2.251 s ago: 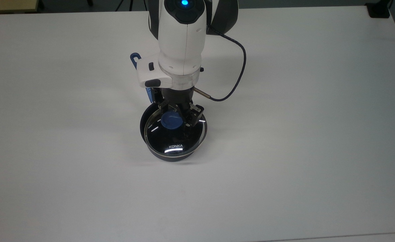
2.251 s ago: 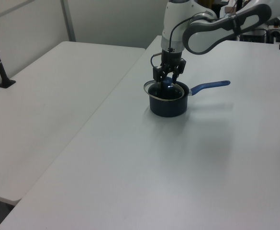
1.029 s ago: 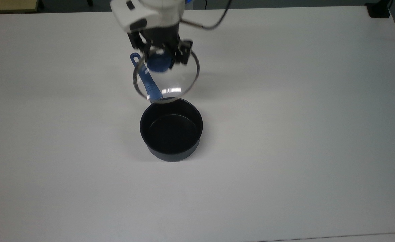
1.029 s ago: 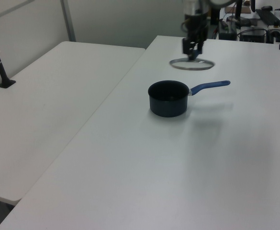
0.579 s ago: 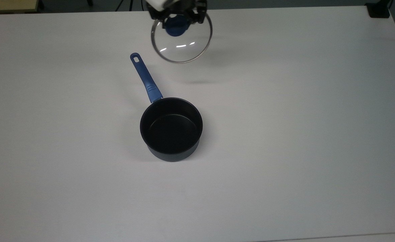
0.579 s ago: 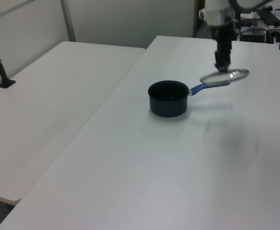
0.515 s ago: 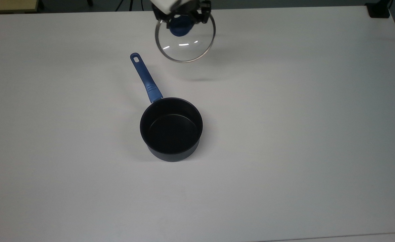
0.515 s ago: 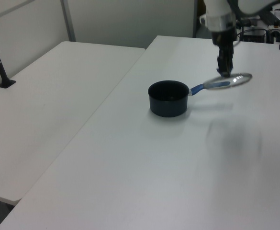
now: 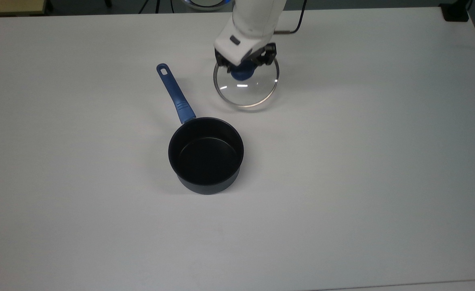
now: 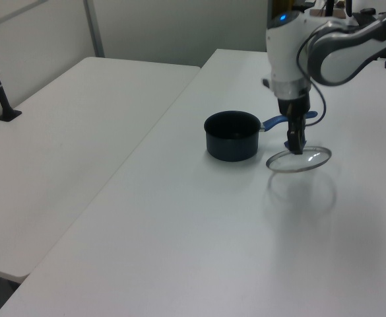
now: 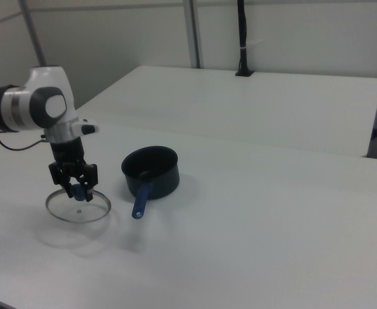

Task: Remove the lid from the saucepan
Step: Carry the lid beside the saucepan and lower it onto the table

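Top view: the glass lid (image 9: 246, 87) with its blue knob hangs low over the white tabletop (image 9: 362, 161), apart from the open navy saucepan (image 9: 206, 155). Right view: the claw (image 11: 76, 188) is pinched onto that knob.

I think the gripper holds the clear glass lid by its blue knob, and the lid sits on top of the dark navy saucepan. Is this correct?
Not quite. The gripper does hold the clear glass lid by its blue knob, but the top view shows the lid apart from the open dark navy saucepan, beside its handle.
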Available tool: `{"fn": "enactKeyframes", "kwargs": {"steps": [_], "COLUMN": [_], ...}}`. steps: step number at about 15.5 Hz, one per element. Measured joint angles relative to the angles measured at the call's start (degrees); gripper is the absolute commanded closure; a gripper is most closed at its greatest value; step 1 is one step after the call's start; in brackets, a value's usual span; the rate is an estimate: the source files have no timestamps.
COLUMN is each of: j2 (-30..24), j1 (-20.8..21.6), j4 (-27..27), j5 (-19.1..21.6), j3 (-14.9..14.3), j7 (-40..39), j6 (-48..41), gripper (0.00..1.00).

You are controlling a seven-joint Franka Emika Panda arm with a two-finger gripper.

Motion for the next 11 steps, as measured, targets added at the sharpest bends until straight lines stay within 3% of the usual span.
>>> {"fn": "enactKeyframes", "kwargs": {"steps": [4,5,9,11], "j2": [3.8,4.5,5.2,5.2], "j1": [0.0,0.0,0.0,-0.1], "j4": [0.0,0.0,0.3,1.2], "j5": [-4.9,-5.9,-6.8,-6.8], "j3": [0.1,0.1,0.1,0.1], "j7": [0.0,0.0,0.2,2.1], "j6": [2.8,2.8,2.8,2.8], "gripper": [0.57,0.53,0.03,0.00]}}
